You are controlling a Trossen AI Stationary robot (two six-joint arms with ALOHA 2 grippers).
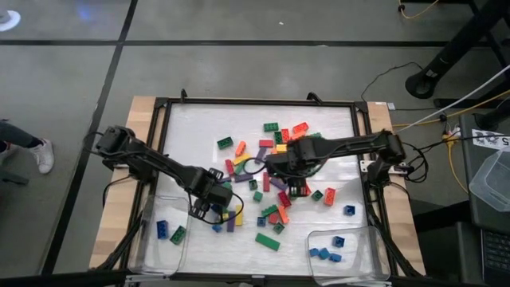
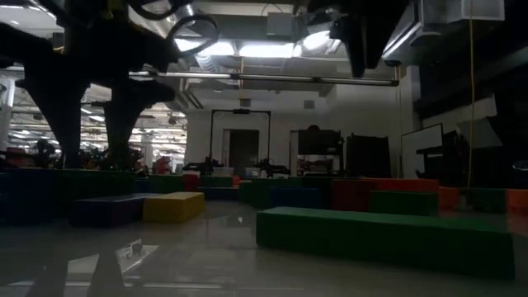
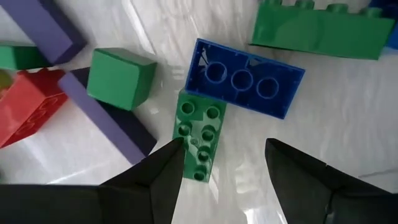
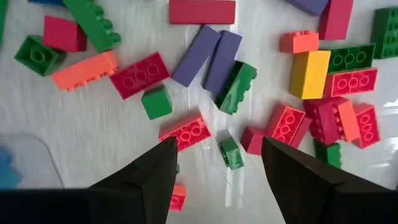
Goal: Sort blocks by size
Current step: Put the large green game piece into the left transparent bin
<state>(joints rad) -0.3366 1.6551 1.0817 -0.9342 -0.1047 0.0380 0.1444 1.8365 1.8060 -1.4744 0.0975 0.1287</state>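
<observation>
the left gripper (image 3: 224,165) hangs released, fingers spread, low over a small green studded brick (image 3: 198,142) at the lower centre of the left wrist view. one dark finger (image 3: 165,177) already overlaps that brick's edge, and a blue brick (image 3: 245,78) lying hollow side up touches the green one's far end. in the high view this gripper (image 1: 213,194) sits left of centre on the white mat (image 1: 199,127), just above the left tray (image 1: 151,247), which holds a blue and a green piece.

the right gripper (image 4: 214,168) is also released, hovering over the crowded middle of the pile; a small green piece (image 4: 231,154) lies between its fingers, with a red brick (image 4: 186,132) just beside. in the high view it shows at centre (image 1: 288,163). the right tray (image 1: 374,239) at lower right holds only blue blocks.

risks, as i judge them: the left fingers may close askew, since one hovers over the green brick's edge rather than beside it, so the brick could tip or squirt out. the touching blue brick may be dragged along, or get nudged into the purple bar (image 3: 102,121) nearby. on the right, the packed blocks (image 1: 275,179) leave little room for the fingers, so a neighbour might be pinched too and land in the wrong tray. the two arms work near each other at mid-table and could foul.
</observation>
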